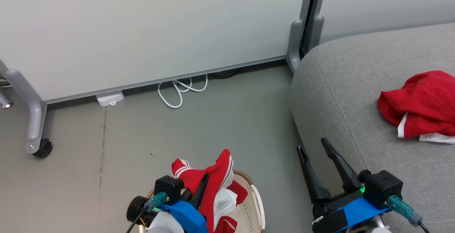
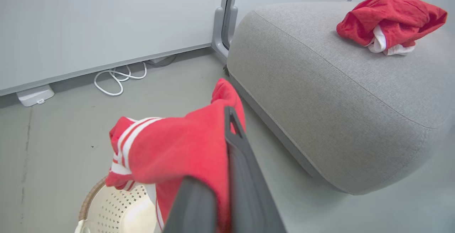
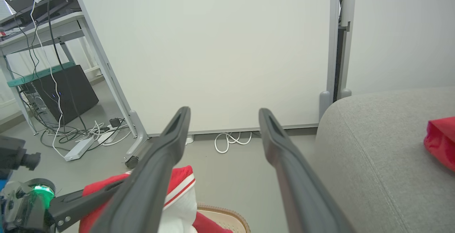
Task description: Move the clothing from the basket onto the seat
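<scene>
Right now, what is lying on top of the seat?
A crumpled red garment with white trim rests on the seat. Its folds hide any lettering and whatever lies beneath it.

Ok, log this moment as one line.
left tool: shut on striped garment, held over basket | right tool: open, empty | other garment: on seat

Bright, even light; soft shadows; wrist views warped.

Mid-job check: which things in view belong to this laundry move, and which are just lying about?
Part of the job: held red garment, shut in the left gripper; second red garment, lying on the couch; basket; open right gripper.
Lying about: white cable loop; white adapter; partition caster; black computer case.
</scene>
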Robot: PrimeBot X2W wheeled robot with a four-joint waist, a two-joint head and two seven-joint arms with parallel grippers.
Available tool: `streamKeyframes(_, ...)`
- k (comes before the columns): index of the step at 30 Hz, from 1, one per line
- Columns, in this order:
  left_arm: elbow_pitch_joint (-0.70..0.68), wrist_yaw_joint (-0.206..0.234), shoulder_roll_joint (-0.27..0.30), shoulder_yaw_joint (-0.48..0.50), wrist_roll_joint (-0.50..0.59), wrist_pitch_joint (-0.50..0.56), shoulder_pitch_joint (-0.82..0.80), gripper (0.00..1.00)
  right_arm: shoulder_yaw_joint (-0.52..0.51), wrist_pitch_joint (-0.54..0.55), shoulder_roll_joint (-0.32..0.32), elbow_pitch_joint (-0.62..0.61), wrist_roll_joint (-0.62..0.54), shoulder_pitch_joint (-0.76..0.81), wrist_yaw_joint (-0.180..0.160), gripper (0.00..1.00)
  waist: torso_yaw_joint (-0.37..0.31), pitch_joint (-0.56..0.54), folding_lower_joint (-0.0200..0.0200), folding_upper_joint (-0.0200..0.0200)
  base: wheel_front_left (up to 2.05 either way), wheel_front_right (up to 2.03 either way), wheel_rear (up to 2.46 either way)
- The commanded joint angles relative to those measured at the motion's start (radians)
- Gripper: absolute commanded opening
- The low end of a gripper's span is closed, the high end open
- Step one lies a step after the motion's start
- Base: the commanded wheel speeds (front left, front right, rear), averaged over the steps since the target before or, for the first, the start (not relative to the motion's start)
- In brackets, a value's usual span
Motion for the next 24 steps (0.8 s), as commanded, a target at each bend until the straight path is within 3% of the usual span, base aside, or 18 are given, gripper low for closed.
streamKeyframes(1, -0.012, -0.001, 0.001, -0.007, 0.008, -0.005, -0.028, 0.00, 0.001, 0.005, 0.000, -0.006, 0.008, 0.019, 0.001, 1.00, 0.009, -0.019, 0.0002, -0.0001, 0.00, 0.00, 0.00)
streamKeyframes(24, 0.013, -0.001, -0.048, -0.166, -0.085, 0.005, -0.283, 0.00, 0.008, 0.034, 0.000, -0.003, 0.020, 0.062, 0.001, 1.00, 0.043, -0.058, 0.0002, -0.0001, 0.00, 0.00, 0.00)
